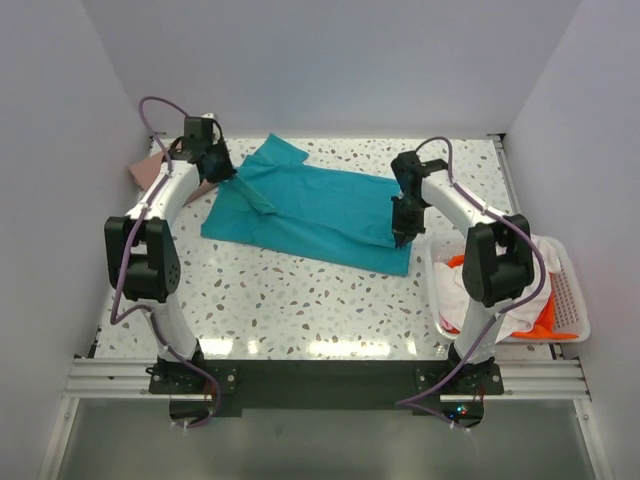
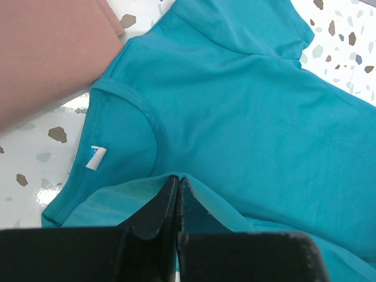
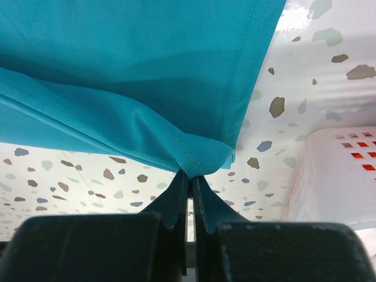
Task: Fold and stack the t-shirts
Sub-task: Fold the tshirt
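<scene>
I am looking at a pale speckled surface [image 1: 300,300] boxed in by plain grey-white walls [image 1: 330,60] on three sides, with glare along its near edge. A white slotted basket [image 1: 575,300] sits at one end. White cloth [image 1: 528,262] and orange cloth [image 1: 548,322] are heaped in it.

The teal t-shirt [image 1: 320,210] lies spread across the middle of the surface. Its hem end is just beside the basket and its neck end points away from it. Most of the cloth is flat and smooth, and one sleeve sticks out on the side farther from the basket. A white label [image 2: 96,157] shows inside the collar.

The right pincer [image 3: 189,176] is clenched on the hem corner nearest the basket, and the cloth puckers into folds where it is pinched. The left pincer [image 2: 178,182] is clamped on a raised fold of the same shirt at the neck end, away from the basket.

A folded dusty pink t-shirt [image 1: 150,170] lies beyond the collar, at the corner farthest from the basket. The teal shoulder meets its edge.
</scene>
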`<state>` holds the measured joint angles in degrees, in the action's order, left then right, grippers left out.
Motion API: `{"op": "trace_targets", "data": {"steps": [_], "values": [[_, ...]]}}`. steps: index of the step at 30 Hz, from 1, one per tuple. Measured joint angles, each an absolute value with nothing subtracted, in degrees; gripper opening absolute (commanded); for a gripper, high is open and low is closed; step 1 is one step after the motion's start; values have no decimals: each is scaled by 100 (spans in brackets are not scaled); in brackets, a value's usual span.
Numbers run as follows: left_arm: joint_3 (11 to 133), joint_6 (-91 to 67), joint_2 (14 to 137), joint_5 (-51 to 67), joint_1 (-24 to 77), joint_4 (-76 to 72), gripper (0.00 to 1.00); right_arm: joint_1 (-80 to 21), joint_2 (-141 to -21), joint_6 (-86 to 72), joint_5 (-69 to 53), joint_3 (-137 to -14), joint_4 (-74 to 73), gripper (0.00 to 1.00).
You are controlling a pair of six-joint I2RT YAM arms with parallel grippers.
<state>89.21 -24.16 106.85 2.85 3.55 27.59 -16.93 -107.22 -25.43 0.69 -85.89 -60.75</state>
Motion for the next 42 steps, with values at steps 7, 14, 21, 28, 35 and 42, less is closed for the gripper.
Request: {"op": "trace_targets", "data": {"steps": [7, 14, 21, 28, 35, 42], "values": [[9098, -2416, 10969, 314, 357, 2840, 0, -1610, -10916, -2552, 95, -8746, -6132, 0], [9371, -2436, 11262, 318, 357, 2836, 3, -1597, -11159, -2650, 102, -8949, -6154, 0], [9852, -2425, 11657, 517, 366, 2751, 75, -1562, -11225, -2926, 113, -9238, -6066, 42], [9424, -2418, 11454, 554, 357, 2534, 83, -1601, -11181, -2932, 202, -9437, -5649, 57], [7789, -2447, 10849, 775, 75, 2307, 84, -2106, -11168, -2845, 58, -9430, -5218, 57], [7142, -2510, 10851, 1057, -56, 1935, 84, -2401, -11268, -2856, -298, -9045, -4536, 57]]}}
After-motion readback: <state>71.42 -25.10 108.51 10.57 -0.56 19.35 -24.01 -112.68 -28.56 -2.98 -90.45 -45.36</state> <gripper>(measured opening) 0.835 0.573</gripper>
